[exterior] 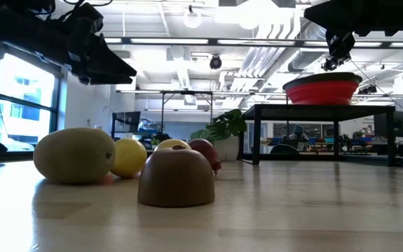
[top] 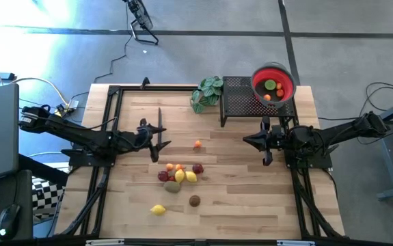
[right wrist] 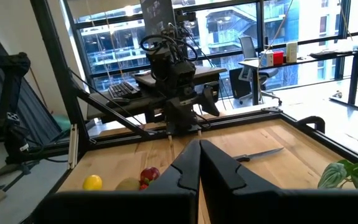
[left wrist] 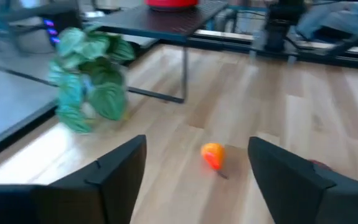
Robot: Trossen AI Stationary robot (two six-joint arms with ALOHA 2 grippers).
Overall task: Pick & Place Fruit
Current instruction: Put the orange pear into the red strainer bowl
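Right gripper [right wrist: 198,163] closed; fruit [right wrist: 149,176] beyond

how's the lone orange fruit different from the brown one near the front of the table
The orange fruit is bright orange and lies alone, ahead of the left gripper, whose fingers are open. The brown fruit is dull brown, a little larger, and lies on the near side of the fruit cluster. Both rest loose on the table.
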